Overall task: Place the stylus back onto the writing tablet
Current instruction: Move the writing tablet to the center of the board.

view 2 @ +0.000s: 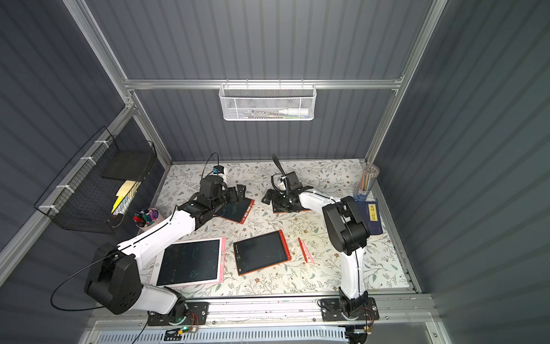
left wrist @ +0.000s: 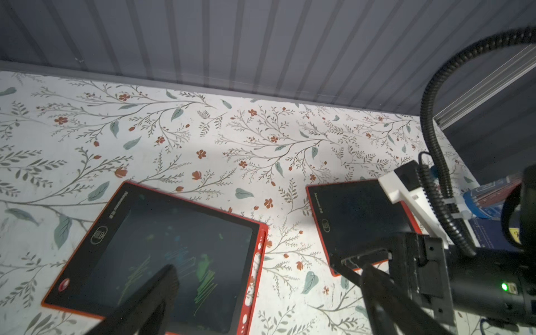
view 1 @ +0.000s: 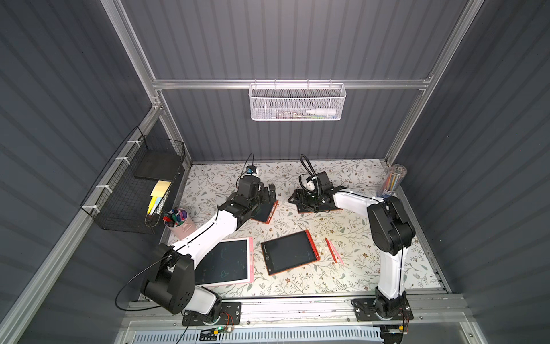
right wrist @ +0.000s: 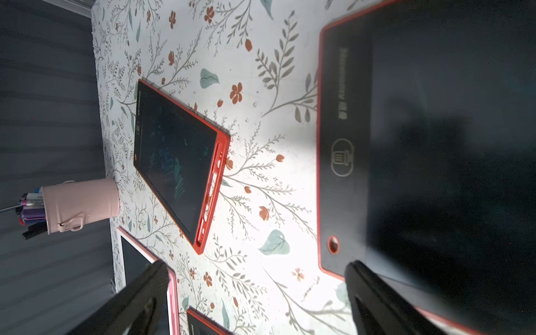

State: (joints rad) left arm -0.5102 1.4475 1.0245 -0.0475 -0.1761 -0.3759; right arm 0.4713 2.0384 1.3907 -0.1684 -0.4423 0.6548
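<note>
Step in hand: by my reading, the approach before any pick-up; no stylus has been lifted.
Stylus: a red stylus [view 1: 331,250] and a pink stylus [view 1: 338,257] lie flat on the surface [view 1: 366,277], just beside each other. They are at 3 o'clock of the central red tablet [view 1: 290,253], taking the back wall as 12 o'clock.
Left end effector [view 1: 268,192]: jaws spread wide and holding nothing, over the back-left red tablet [view 1: 265,212] at about 11 o'clock of the surface.
Right end effector [view 1: 294,199]: jaws also spread wide and empty, over the back-right red tablet [left wrist: 356,214] at about 1 o'clock.
Next move: the right arm looks the better placed. It would swing toward 5 o'clock, come down with its jaws across one thin shaft, and close without nudging the neighbouring stylus. Then it would lay the shaft along a tablet's side channel.
Open channel: the wrist views show the back-left red tablet's side slot empty.
Hidden: most of the back-right red tablet sits under the right end effector, so its slot cannot be judged.
Hard to tell: whether the two styluses touch. Also whether the side strips of the central red tablet and the pink tablet [view 1: 226,262] already hold a stylus.
Cut off: the left arm covers a corner of the pink tablet.
</note>
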